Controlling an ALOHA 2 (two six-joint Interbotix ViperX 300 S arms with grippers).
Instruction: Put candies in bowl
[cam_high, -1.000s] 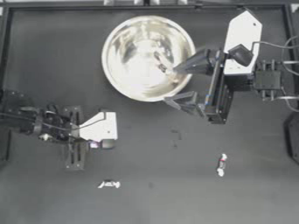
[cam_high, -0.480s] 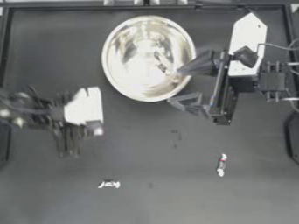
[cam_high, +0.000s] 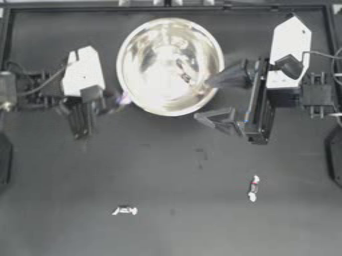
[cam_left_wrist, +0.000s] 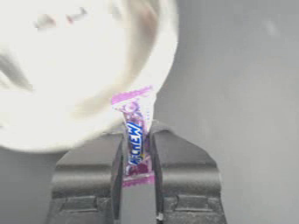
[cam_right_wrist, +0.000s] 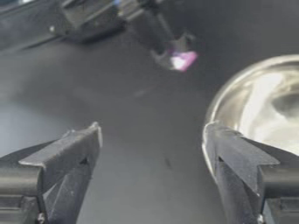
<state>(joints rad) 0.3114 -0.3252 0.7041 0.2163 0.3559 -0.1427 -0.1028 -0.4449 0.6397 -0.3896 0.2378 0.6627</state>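
Left wrist view: pink candy (cam_left_wrist: 135, 144) pinched in left pincer (cam_left_wrist: 137, 151) beside bowl (cam_left_wrist: 88, 127).

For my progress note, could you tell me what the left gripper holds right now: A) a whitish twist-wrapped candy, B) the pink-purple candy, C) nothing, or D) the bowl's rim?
B: the left gripper is shut on the pink-purple candy, just beside the bowl.
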